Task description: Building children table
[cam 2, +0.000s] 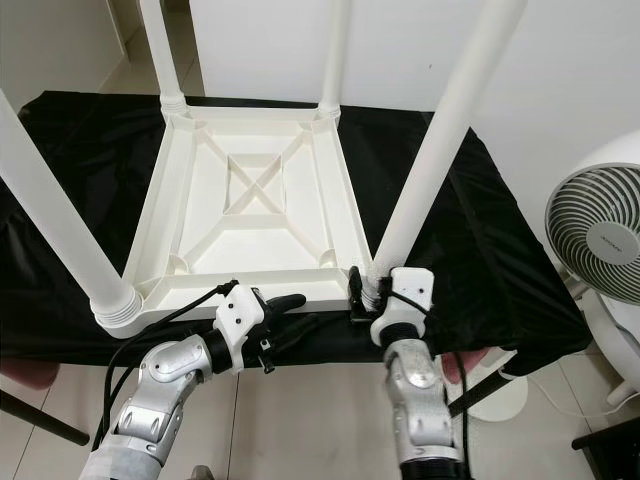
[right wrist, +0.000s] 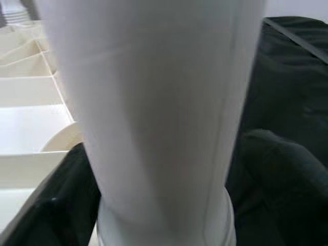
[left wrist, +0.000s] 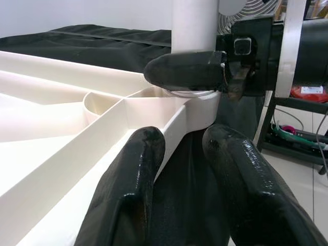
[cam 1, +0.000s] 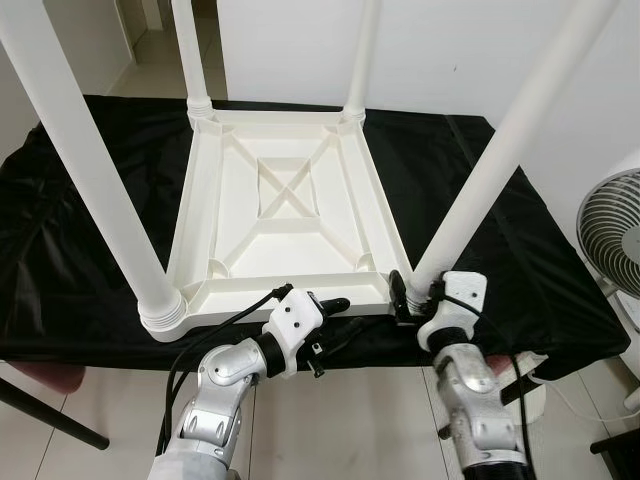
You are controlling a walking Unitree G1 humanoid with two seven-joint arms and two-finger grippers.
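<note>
Two grippers at work along the lower centre of the head views.

Right gripper (cam 1: 413,292): clenched on the base of the near-right white plastic tube leg (cam 1: 500,145), black fingers to either side of the tube just above its ribbed collar; right wrist view close on that tube with a dark finger (right wrist: 61,205) at each flank.

Left gripper (cam 1: 325,318): released, holding nothing; fingers (left wrist: 128,189) spread and pointing along the near rim toward the same corner, one above the rim's wall, one outside it.

Upturned white plastic children's tabletop (cam 1: 290,200): centre of frame, ribbed underside up, cross-braced square panel at its middle, lying on black cloth (cam 1: 90,180) over a work surface.

Remaining three white legs: near-left (cam 1: 85,170), far-left (cam 1: 190,50), far-right (cam 1: 362,50), all upright in corner sockets.

White pedestal fan (cam 1: 612,240): right edge of frame, well apart.

Step in hand, by judgement: seating or tightening the fourth leg, assembly nearly complete. Next move calls for a firm hold on the tube, pressure or twist straight down the socket axis, tabletop steadied at the rim against sliding on the cloth.
</note>
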